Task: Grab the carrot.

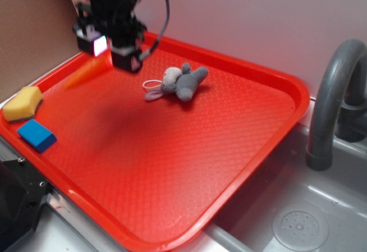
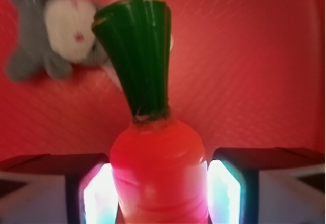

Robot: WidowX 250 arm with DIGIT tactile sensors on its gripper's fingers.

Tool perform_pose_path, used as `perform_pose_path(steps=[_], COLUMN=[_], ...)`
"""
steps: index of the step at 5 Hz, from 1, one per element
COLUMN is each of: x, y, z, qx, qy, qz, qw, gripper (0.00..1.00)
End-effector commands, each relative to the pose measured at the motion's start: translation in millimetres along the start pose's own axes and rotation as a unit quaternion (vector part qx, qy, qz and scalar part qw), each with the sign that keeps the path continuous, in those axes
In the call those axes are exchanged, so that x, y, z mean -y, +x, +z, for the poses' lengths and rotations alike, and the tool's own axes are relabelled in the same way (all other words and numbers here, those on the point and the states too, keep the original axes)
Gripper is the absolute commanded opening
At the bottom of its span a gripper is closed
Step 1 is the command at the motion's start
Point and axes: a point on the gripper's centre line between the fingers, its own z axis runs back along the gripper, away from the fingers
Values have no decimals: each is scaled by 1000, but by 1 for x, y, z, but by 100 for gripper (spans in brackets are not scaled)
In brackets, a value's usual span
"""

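Note:
The carrot (image 2: 158, 173) fills the lower middle of the wrist view: a glossy orange body with a dark green stem pointing away toward the plush bunny (image 2: 61, 30). My gripper (image 2: 159, 198) has a lit pad pressed against each side of the body, so it is shut on the carrot. In the exterior view the gripper (image 1: 110, 54) is at the far left of the red tray (image 1: 287, 83). The carrot's orange tapered end (image 1: 86, 74) shows blurred below it, and the stem is hidden. I cannot tell whether the carrot touches the tray.
A grey and white plush bunny (image 1: 180, 83) lies just right of the gripper. A yellow sponge wedge (image 1: 23, 104) and a blue block (image 1: 37, 134) sit at the tray's left edge. A grey faucet (image 1: 332, 103) and sink (image 1: 321, 206) are on the right.

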Motion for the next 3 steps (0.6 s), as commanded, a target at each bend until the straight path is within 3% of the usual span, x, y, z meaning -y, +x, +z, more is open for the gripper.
perform_pose_path(steps=[1, 2, 3], x=[-30, -39, -37], y=[-37, -67, -66], z=[103, 110, 101], qx=[104, 108, 89], qy=[-72, -81, -75], qz=[22, 25, 20], qw=[992, 991, 993], gripper=[0, 0, 0])
